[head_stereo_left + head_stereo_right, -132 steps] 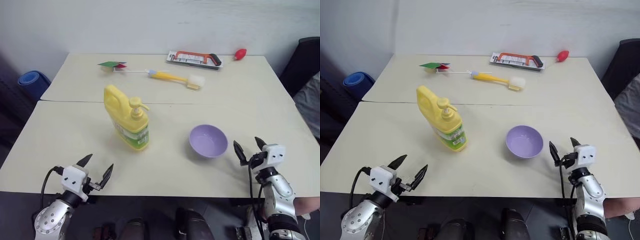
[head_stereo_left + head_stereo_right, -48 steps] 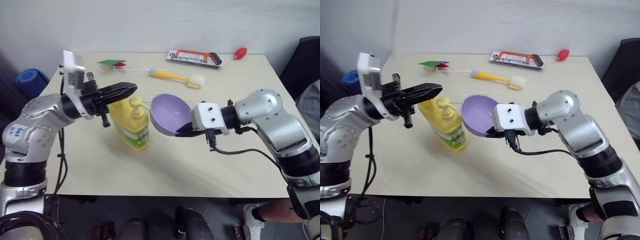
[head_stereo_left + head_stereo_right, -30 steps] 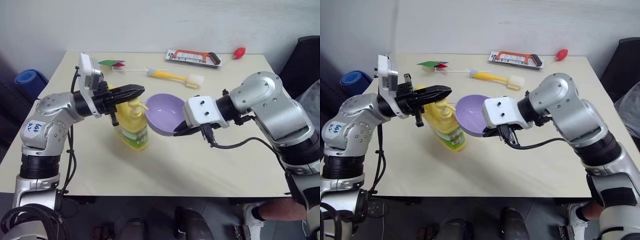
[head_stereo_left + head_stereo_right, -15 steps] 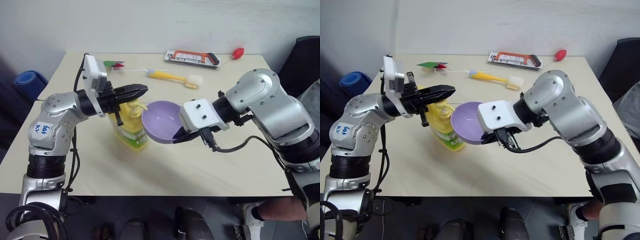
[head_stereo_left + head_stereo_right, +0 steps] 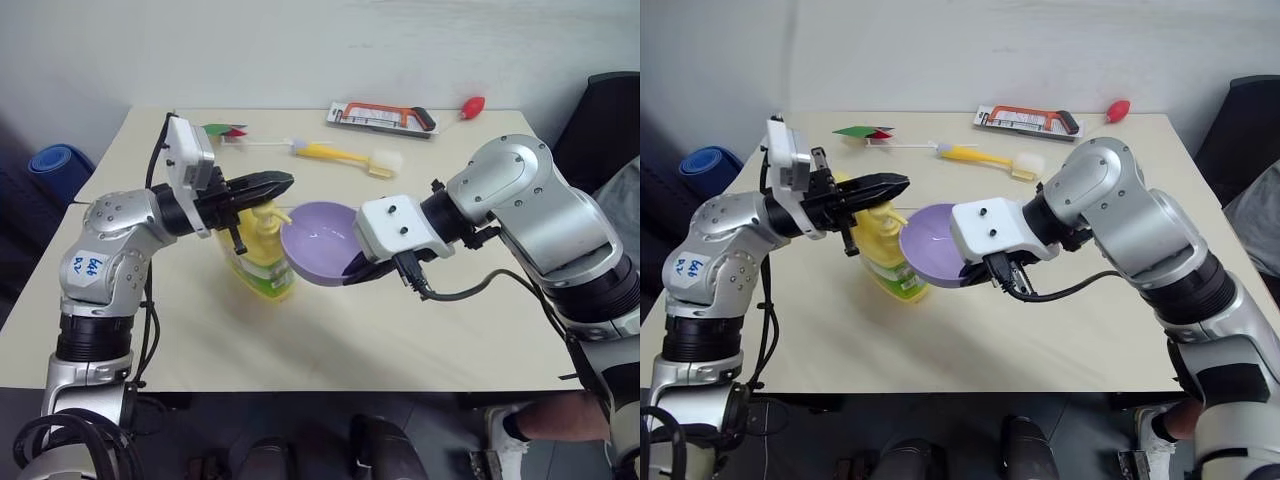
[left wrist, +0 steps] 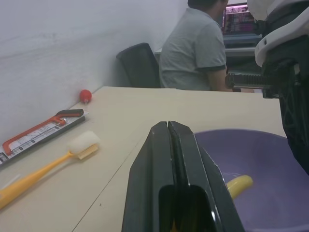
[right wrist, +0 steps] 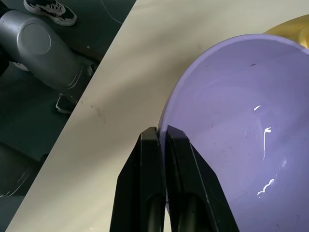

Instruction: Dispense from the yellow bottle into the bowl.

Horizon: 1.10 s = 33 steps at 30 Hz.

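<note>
Your left gripper [image 5: 268, 184] has its two black fingers pressed together with nothing between them, hovering directly above the yellow pump head of the tall yellow plastic bottle [image 5: 262, 262], which stands upright near the middle of the cream table [image 5: 480, 300], towards its left edge. So your press goes straight down along the bottle's upright axis. Your right gripper [image 7: 161, 145] pinches the rim of the small round lavender plastic bowl [image 5: 318, 240], holding it lifted off the table with its opening under the nozzle tip. The left arm is the nearer one to the pump.
</note>
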Motion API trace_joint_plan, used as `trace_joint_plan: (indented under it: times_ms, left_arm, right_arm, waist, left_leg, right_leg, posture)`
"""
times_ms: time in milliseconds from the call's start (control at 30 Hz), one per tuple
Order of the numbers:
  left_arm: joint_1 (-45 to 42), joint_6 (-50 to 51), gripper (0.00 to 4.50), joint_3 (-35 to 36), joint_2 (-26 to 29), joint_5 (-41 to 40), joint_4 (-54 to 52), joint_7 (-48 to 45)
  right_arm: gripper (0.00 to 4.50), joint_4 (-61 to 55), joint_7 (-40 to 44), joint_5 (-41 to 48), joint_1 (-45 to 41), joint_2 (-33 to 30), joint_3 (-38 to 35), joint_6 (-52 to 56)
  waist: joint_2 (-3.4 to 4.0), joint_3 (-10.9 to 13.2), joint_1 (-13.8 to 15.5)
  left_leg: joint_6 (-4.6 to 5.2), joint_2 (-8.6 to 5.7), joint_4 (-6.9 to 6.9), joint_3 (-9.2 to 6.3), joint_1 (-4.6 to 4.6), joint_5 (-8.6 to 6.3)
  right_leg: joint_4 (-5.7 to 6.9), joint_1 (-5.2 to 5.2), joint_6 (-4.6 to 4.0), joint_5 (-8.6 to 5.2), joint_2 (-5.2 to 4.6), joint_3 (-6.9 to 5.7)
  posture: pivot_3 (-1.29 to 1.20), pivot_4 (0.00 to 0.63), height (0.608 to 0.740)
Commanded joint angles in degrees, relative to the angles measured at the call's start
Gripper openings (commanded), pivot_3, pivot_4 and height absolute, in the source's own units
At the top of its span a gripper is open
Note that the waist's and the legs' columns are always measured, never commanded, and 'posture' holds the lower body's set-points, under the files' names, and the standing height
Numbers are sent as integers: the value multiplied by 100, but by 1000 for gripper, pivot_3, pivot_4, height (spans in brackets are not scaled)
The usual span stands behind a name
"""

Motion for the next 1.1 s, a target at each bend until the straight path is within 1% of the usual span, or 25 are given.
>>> trace_joint_plan:
  times_ms: [33,433,667,967,1100]
  left_arm:
    - [326,184,38,-362,-71,299,244,-17]
    - [379,209,38,-355,-27,305,284,-70]
    - [605,281,38,-431,-60,335,357,-55]
    - [304,17,38,-150,-296,268,568,43]
    - [31,61,38,244,-432,-200,537,-2]
  right_arm:
    - [0,-53,-27,27,-197,105,-80,-28]
    - [0,25,-51,-23,-186,69,-109,-54]
    - [0,54,-115,-64,-174,109,-114,-55]
    - [0,10,-119,-43,-117,72,-132,4]
    - [0,-15,-115,-18,16,-36,-196,18]
  waist:
    - [1,-1,-1]
    - [3,-2,-3]
    - [17,-15,-6]
    - [19,-18,-6]
    - [19,-18,-5]
  left_leg:
    - [0,0,0,0,1,0]
    - [0,-2,0,-1,9,0]
    - [0,-3,0,-1,11,0]
    - [0,-3,0,-1,14,0]
    - [0,-4,0,-2,10,0]
  right_leg:
    - [0,1,0,0,-3,-1]
    - [3,7,0,0,-24,-1]
    - [2,9,-1,0,-27,-1]
    - [3,12,-1,-1,-31,-2]
    - [2,10,-1,0,-31,-4]
  posture:
    - [0,150,740]
    - [0,150,740]
    - [0,150,740]
    - [0,150,740]
    - [0,150,740]
